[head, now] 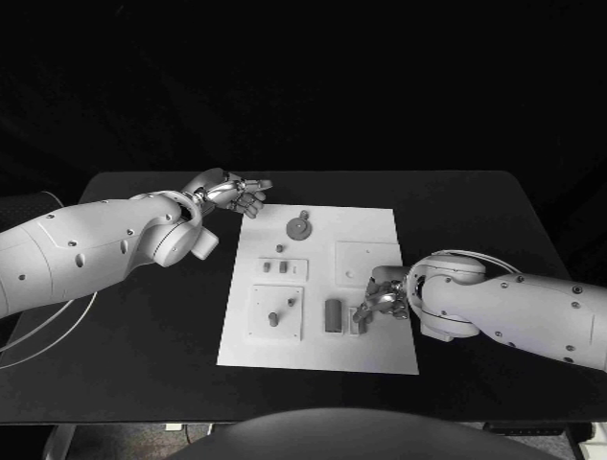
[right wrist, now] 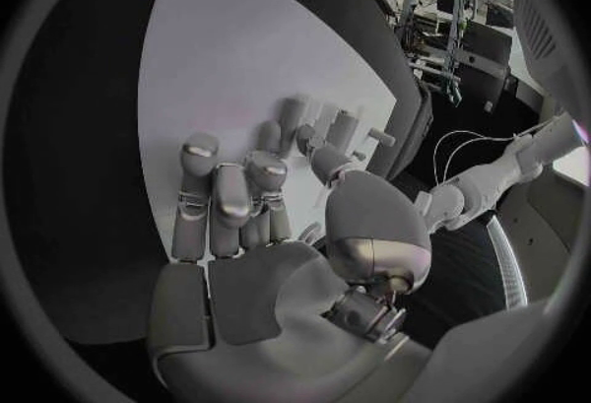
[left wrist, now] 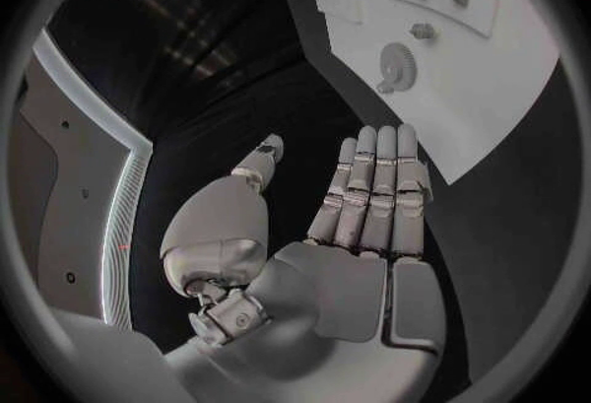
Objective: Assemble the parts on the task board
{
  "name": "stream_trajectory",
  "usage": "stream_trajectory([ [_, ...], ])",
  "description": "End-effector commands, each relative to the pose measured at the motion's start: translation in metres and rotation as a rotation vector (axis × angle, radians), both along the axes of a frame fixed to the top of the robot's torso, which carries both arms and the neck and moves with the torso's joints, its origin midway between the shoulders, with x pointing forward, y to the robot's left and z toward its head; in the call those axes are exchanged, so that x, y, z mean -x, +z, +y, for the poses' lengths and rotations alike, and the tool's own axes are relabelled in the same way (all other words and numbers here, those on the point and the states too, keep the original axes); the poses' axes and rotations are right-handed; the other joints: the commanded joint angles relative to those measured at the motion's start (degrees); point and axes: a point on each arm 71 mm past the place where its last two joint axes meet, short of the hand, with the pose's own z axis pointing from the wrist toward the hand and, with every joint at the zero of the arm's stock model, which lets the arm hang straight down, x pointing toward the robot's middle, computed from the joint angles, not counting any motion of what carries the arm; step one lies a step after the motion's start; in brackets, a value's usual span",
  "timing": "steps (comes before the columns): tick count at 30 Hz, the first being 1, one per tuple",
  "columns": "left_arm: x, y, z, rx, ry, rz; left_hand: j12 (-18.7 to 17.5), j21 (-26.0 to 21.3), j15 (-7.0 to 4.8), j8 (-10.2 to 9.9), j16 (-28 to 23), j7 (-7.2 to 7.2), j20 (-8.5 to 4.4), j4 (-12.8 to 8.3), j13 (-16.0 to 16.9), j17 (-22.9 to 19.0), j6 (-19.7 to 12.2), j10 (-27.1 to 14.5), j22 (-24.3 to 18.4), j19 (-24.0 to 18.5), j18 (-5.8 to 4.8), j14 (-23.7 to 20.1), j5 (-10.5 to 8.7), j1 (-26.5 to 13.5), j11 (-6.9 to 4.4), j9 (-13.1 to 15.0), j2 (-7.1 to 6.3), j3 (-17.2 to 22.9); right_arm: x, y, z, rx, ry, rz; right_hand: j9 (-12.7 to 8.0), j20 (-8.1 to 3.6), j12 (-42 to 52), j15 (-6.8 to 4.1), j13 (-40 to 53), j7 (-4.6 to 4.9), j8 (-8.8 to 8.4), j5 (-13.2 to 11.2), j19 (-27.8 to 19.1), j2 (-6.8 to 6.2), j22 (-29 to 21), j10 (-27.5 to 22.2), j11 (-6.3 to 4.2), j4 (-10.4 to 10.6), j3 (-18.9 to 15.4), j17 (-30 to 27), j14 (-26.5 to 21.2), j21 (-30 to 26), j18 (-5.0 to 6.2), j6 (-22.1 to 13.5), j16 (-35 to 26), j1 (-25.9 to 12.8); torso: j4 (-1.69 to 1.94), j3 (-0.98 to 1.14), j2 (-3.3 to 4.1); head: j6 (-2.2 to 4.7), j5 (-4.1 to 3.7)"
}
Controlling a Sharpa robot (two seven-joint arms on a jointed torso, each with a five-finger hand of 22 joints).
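Note:
The white task board (head: 386,350) lies in the middle of the black table. On it I see a grey gear (head: 299,227), two small blocks (head: 284,266), a square plate with pegs (head: 275,311) and an upright grey piece (head: 334,314). My right hand (head: 382,297) hovers low over the board's right side, its fingers (right wrist: 228,191) half bent and its thumb reaching toward several small grey parts (right wrist: 323,125); a small grey block shows between thumb and fingers. My left hand (head: 234,195) floats off the board's far left corner, palm flat and fingers (left wrist: 375,186) straight, holding nothing. The gear (left wrist: 397,61) also appears in the left wrist view.
Bare black table (head: 137,335) surrounds the board on all sides. A raised white square (head: 365,259) sits on the board just beyond my right hand. A thin white cable (head: 55,331) loops under my left arm near the table's left edge.

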Motion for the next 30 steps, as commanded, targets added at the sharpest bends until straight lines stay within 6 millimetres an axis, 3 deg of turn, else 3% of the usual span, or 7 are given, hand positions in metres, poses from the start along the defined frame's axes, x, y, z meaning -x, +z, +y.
stream_trajectory([
  [1,0.000,0.001,-0.003,0.003,-0.019,0.000,-0.1,-0.1,-0.22,0.0,-0.3,-0.06,-0.26,-0.4,0.1,0.1,0.1,0.1,0.1,0.2,0.43,0.2,-0.35,-0.4,-0.26,0.1,0.30,0.0,0.003,-0.006,-0.002,0.062,0.030,-0.016,-0.2,-0.14,-0.2,0.14,0.0,0.35,-0.41,0.2,-0.1,-0.10,0.5,0.3,-0.16,-0.4,-0.1,0.0,0.2,0.3,0.81,-0.1,0.1,0.7,0.02,-0.02,0.01,-0.01,-0.07],
  [30,0.000,0.000,-0.003,-0.001,-0.019,0.004,-0.1,-0.1,-0.22,0.0,-0.3,-0.05,-0.26,-0.4,0.1,0.1,0.1,0.1,0.1,0.2,0.43,0.2,-0.57,-0.4,-0.26,0.1,0.30,0.0,0.004,-0.006,-0.025,0.096,0.001,-0.013,-0.3,0.01,-0.4,0.22,0.0,0.47,-0.64,0.1,-0.2,-0.68,0.4,0.3,-0.05,-0.1,-0.5,-0.6,-0.1,0.1,0.81,-0.3,-0.2,0.6,-0.05,0.06,0.01,0.27,-0.29],
])
